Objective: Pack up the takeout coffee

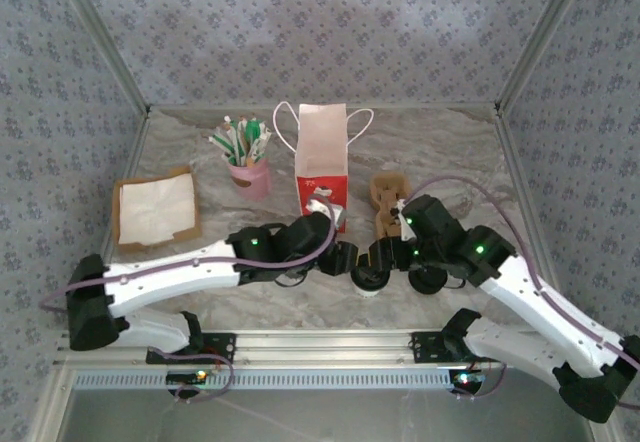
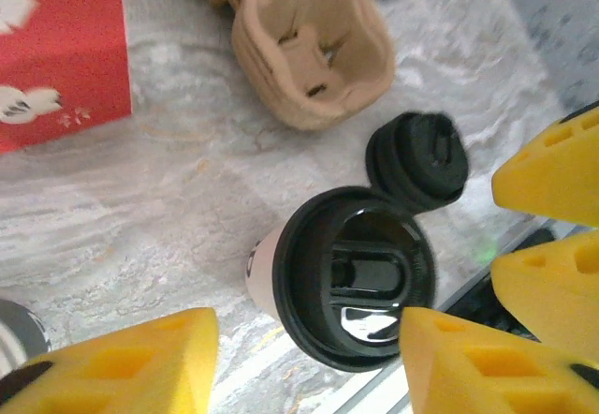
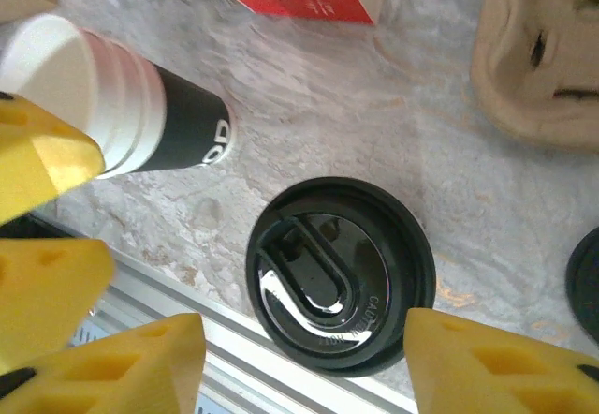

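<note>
The takeout coffee (image 2: 356,288) stands upright on the marbled table (image 1: 300,312) near the front edge, right between the two arms, its black lid on and looking level all round. The left gripper (image 2: 304,318) hangs over it with its yellow fingers (image 2: 122,362) spread wide, one on each side of the cup and neither pressing it. The right gripper (image 3: 301,318) faces it from the opposite side in the same way, fingers apart to either side of the lid. So nothing holds the cup — it rests on its own base, and I judge the lidding done and the packing not yet begun. The layout makes sense: the stack of loose lids (image 2: 416,159) sits just beside the cup and the stack of lidless paper cups (image 3: 122,96) is close on its other side, supplies kept within reach. The pulp carrier (image 2: 314,49) lies a little further back with its wells up and bare, and the red-and-white paper bag (image 1: 322,157) stands mouth-up behind. Probably one arm needs to grasp the cup by its wall below the lid — squeezing the lid itself could pop it off.
</note>
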